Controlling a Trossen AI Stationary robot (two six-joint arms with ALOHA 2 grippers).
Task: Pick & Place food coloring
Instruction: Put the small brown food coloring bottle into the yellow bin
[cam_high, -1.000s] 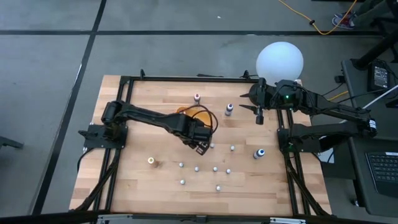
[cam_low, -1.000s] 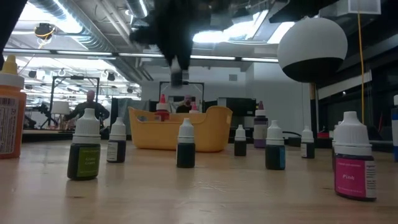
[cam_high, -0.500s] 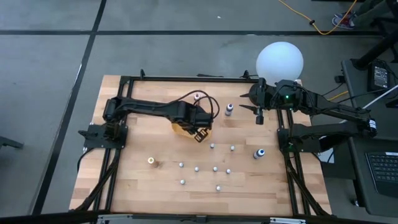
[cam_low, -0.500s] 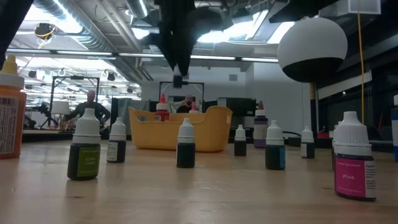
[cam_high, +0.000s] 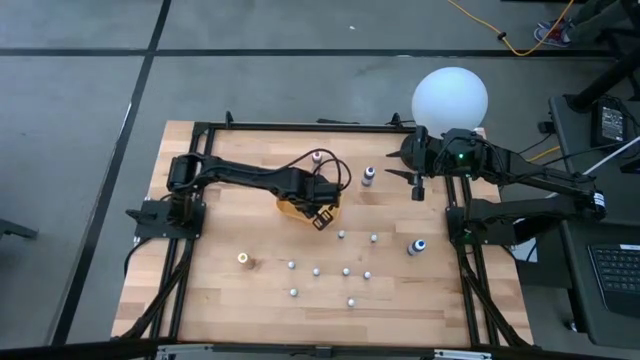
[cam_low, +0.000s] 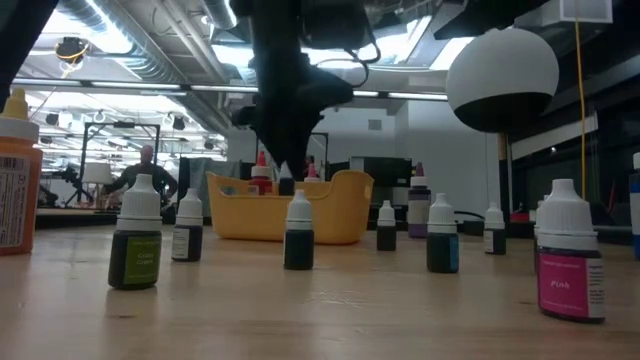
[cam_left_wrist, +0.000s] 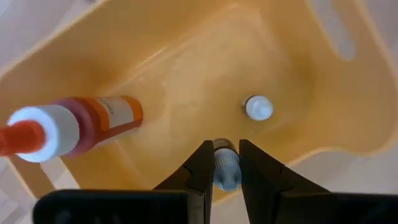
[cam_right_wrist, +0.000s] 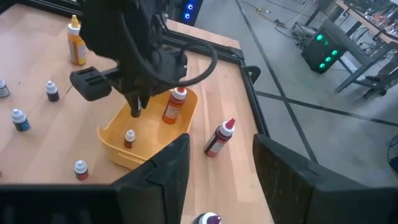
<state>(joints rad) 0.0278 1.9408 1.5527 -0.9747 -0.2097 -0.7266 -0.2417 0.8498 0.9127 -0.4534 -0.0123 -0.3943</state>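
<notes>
The left claw (cam_left_wrist: 226, 167) is grasping a small bottle (cam_left_wrist: 226, 169) over the yellow tray (cam_left_wrist: 348, 118); the right claw (cam_high: 418, 188) is waiting released, well apart

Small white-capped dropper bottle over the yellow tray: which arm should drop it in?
Left. The left gripper is shut on the small white-capped dropper bottle, directly above the yellow plastic tray. The right gripper waits empty by the table's far right edge, away from the tray.
</notes>
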